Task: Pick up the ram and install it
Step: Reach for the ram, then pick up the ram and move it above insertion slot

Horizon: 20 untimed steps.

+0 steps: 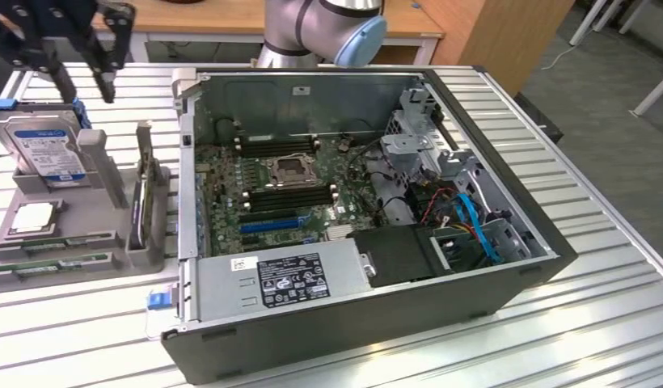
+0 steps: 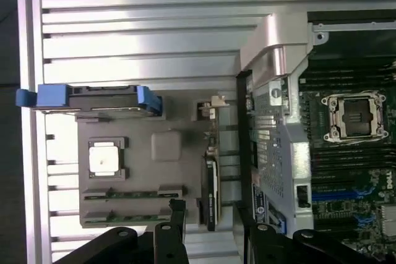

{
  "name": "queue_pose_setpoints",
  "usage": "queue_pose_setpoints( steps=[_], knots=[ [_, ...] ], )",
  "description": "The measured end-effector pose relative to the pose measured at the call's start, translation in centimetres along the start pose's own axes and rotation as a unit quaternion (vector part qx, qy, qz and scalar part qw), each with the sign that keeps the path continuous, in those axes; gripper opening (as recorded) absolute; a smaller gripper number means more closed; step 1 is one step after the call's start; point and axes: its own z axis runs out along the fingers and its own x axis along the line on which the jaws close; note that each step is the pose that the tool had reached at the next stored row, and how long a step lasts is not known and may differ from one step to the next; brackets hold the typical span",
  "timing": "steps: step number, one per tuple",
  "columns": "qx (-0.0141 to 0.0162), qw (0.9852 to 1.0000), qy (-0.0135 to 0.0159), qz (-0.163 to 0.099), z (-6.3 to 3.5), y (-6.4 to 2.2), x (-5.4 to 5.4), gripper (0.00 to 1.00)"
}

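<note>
Two ram sticks, thin and green, lie flat in grooves at the near end of a grey holder (image 1: 95, 174): one ram stick (image 1: 60, 242) (image 2: 133, 193) and a second ram stick (image 1: 51, 263) (image 2: 127, 217) beside it. My gripper (image 1: 86, 90) (image 2: 210, 230) hangs high above the holder's right side, near the card standing on edge, well apart from the sticks. It is open with nothing between its dark fingers (image 2: 177, 214). The open computer case (image 1: 364, 323) shows the motherboard (image 1: 283, 186) (image 2: 352, 153) with black memory slots (image 1: 293, 194) beside the CPU socket (image 1: 289, 168) (image 2: 356, 115).
The holder also carries an upright silver hard drive (image 1: 46, 149) (image 2: 93, 97) in a blue bracket, a CPU chip (image 1: 35, 218) (image 2: 103, 157) and a card standing on edge (image 1: 143, 202) (image 2: 212, 183). The case wall (image 1: 186, 162) rises between holder and motherboard. Blue cables (image 1: 472, 222) lie in the case.
</note>
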Motion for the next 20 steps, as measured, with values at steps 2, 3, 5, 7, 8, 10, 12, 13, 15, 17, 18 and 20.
queue_pose_setpoints(
  steps=[2, 3, 5, 7, 8, 10, 12, 13, 15, 17, 18, 20],
  knots=[
    [0.0001, 1.0, 0.0, 0.0, 0.05, -0.07, 0.9, 0.44],
    [0.0001, 1.0, 0.0, 0.0, 0.09, -0.11, 1.4, 0.44],
    [0.0001, 1.0, 0.0, 0.0, 0.15, -0.18, 2.3, 0.44],
    [0.0003, 1.0, 0.0, 0.0, 0.19, -0.25, 3.2, 0.44],
    [0.0003, 1.0, 0.0, 0.0, 0.22, -0.29, 3.6, 0.44],
    [0.0003, 1.0, 0.0, 0.0, 0.28, -0.36, 4.6, 0.44],
    [0.0004, 1.0, 0.0, 0.0, 0.32, -0.43, 5.5, 0.44],
    [0.0005, 1.0, 0.0, 0.0, 0.32, -0.46, 5.9, 0.44],
    [0.0004, 1.0, 0.0, 0.0, 0.33, -0.47, 6.0, 0.44],
    [0.0004, 1.0, 0.0, 0.0, 0.33, -0.47, 6.0, 0.44],
    [0.0005, 1.0, 0.0, 0.0, 0.32, -0.47, 6.0, 0.44],
    [0.0004, 1.0, 0.0, 0.0, 0.32, -0.47, 6.0, 0.44]
  ],
)
